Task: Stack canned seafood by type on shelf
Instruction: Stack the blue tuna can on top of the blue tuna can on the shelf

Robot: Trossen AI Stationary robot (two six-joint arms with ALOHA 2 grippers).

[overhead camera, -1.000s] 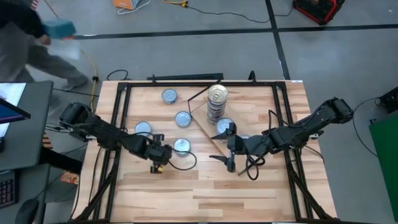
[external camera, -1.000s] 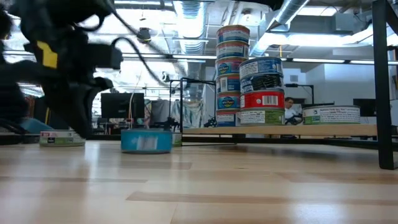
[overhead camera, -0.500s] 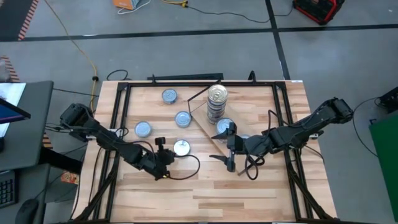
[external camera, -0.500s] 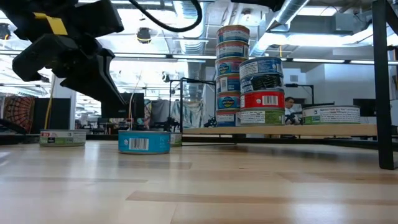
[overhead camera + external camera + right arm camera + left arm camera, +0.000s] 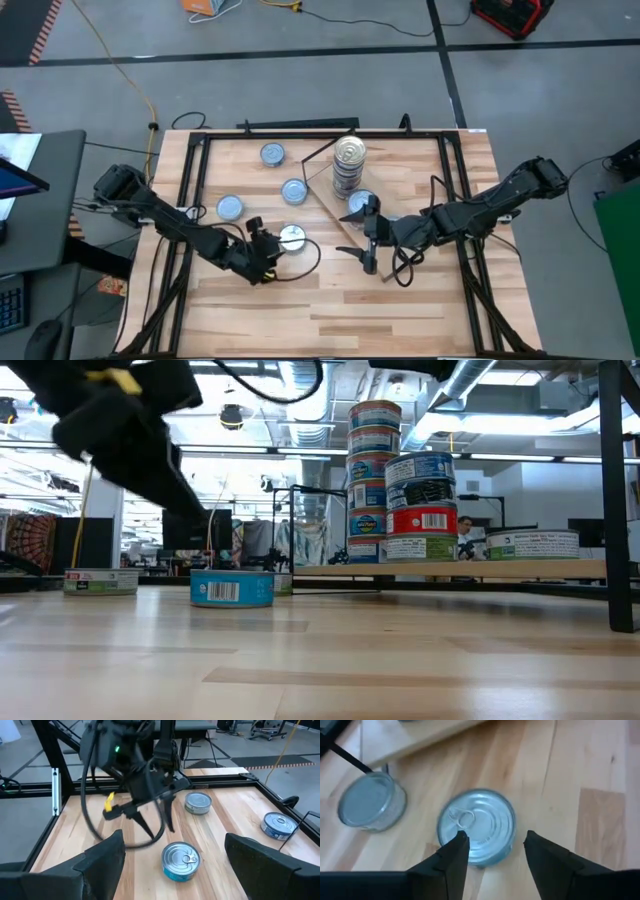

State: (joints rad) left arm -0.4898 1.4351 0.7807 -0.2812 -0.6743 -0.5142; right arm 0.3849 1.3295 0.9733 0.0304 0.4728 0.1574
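- High view puts the left gripper point(image 5: 272, 243) at the left-centre of the surface point(image 5: 330, 310), just beside a loose blue-labelled tin point(image 5: 292, 237), which lies on the shelf side of its tips.
- Left wrist view settles the key relation: we see that tin point(image 5: 476, 826) lying flat, lid up, directly ahead of the jaws, whose two fingers point(image 5: 451, 857) stand apart and frame its near edge without clamping it. A round tin has no long axis, so we judge that any approach angle serves.
- We judge the left arm the nearer and better placed for this tin.
- Three more loose tins lie on the surface to the left of the shelf point(image 5: 335, 215), the nearest point(image 5: 294, 190) just beyond the framed one.
- Low view alone shows the heights: a tall stack point(image 5: 374, 480) on the shelf, a shorter mixed stack point(image 5: 421, 505) beside it, and a single tin point(image 5: 531, 544) further right.
- Right gripper point(image 5: 364, 232) waits at the shelf's near edge, jaws wide apart and empty; its wrist view faces the same tin point(image 5: 180, 860) from the opposite side, well apart from it.
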